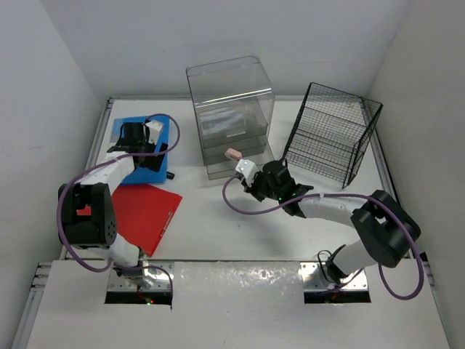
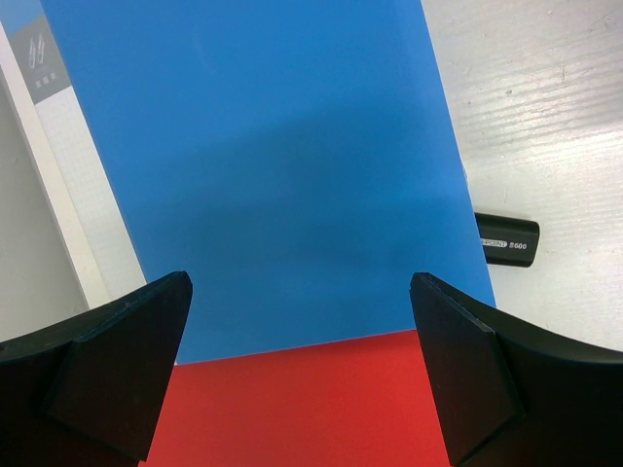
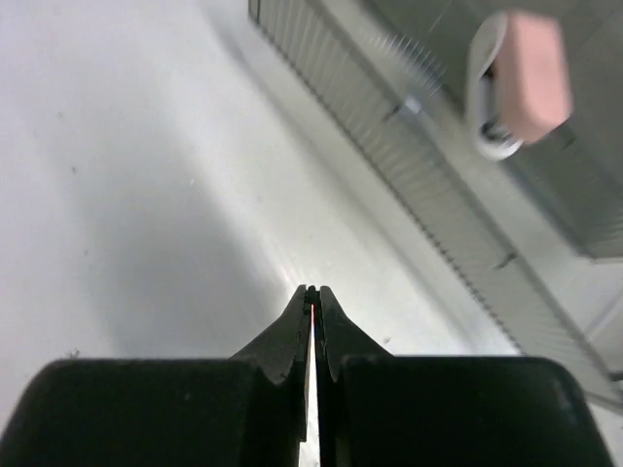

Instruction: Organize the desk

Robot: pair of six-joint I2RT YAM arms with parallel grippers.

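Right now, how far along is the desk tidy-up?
Done: possibly a pink item at the drawer box front. In hand: nothing; right gripper shut empty, left gripper open over the blue folder. To do: blue folder, red folder and a black stick loose on the desk.

The scene is enclosed on three sides by plain, pale grey-white walls: a back wall, a left wall and a right wall, which are met by one another at straight corners. The space between them is filled by the white desk, which is edged by thin grey metal rails, and its near edge is covered by a white panel on which a dull sheen is caught. Everything is lit evenly and softly, and only faint, blurred shadows are cast on the white surfaces
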